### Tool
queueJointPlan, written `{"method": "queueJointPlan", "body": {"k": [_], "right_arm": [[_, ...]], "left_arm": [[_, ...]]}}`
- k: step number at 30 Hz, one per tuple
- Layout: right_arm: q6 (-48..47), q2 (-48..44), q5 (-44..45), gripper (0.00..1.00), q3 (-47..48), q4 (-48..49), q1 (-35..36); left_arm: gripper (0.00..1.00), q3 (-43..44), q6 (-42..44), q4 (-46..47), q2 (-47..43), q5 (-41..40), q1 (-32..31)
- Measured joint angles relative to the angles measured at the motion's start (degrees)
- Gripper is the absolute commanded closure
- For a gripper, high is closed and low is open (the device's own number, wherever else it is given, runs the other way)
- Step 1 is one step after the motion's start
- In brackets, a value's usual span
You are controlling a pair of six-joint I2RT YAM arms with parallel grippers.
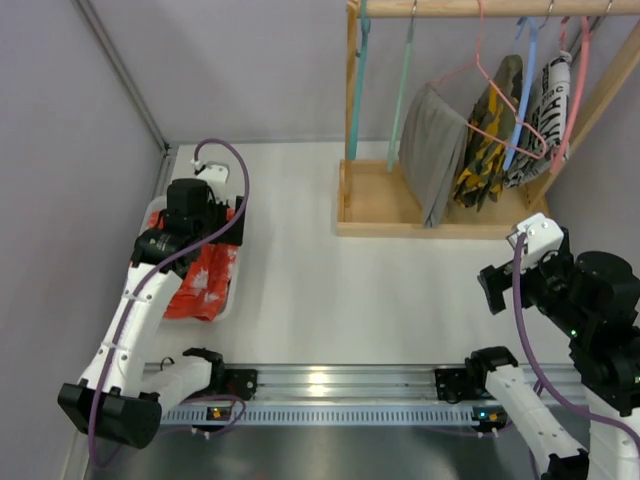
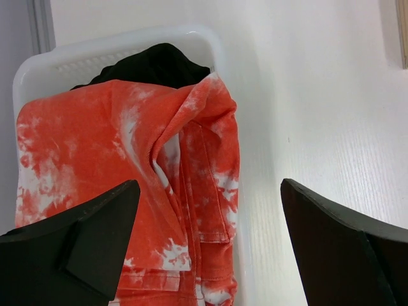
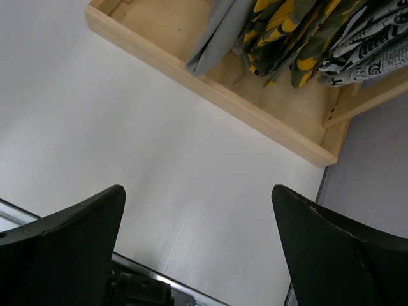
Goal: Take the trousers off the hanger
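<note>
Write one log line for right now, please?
left gripper open over basket | right gripper open near rack | grey trousers, camouflage trousers hanging

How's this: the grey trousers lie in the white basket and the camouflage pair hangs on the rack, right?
No: the grey trousers hang on the rack too, beside the camouflage pair, as the top view shows.

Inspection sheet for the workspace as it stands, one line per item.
Surface: white table, metal rail at the near edge.
Job's things: grey trousers and camouflage trousers both hang on the wooden rack, untouched.
Clutter: black-and-white garment on the rack; red-orange garment in the white basket.
Grippers: left gripper open above the basket; right gripper open, apart from the rack.
Cables: purple cables along both arms, clear of cloth.
Surroundings: grey walls.
</note>
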Motion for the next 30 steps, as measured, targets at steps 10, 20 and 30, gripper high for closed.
{"method": "queueJointPlan", "body": {"k": [10, 20, 30], "right_arm": [[-3.32, 8.07, 0.44, 0.01, 20.02, -8.17, -0.04], [-3.72, 18.40, 3.89, 0.01, 46.42, -8.92, -1.14], [-5.70, 35.91, 4.13, 0.01, 58.88, -7.89, -1.18]], "left_arm": [[0.01, 0.07, 0.46, -0.42, -2.21, 4.07, 0.26], [0.01, 3.48, 0.72, -1.20, -4.15, 11.30, 0.26], [0.01, 3.50, 0.70, -1.49, -4.15, 13.53, 0.26]]}}
